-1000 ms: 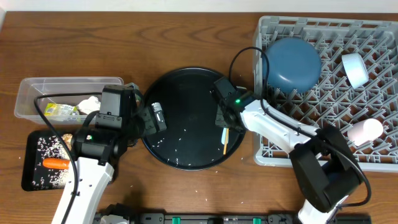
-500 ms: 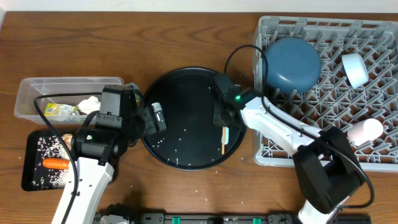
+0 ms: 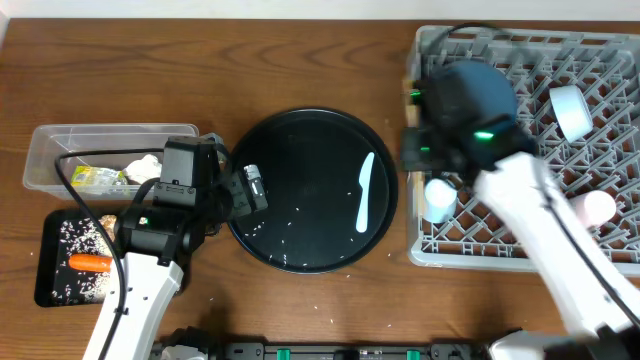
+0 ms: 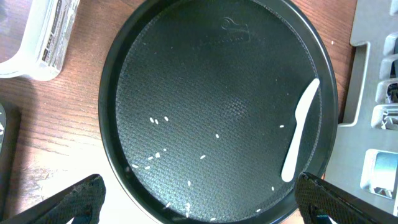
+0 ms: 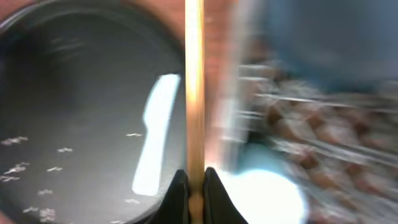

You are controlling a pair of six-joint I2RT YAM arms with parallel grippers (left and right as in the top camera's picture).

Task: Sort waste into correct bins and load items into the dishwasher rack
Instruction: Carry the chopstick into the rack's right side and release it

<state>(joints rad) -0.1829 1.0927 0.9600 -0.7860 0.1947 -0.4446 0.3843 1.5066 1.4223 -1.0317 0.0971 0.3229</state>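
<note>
Wooden chopstick (image 5: pixel 194 93), thin and straight, between right fingers (image 5: pixel 179 196).

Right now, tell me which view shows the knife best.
Left wrist: the knife lies whole and sharp on the right side of the round tray. Overhead shows it whole too, but smaller. Right wrist shows it only as a blurred white shape beside the chopstick.

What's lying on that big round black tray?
On the round black tray: a white knife and scattered rice grains. The left end effector covers its left edge.
</note>
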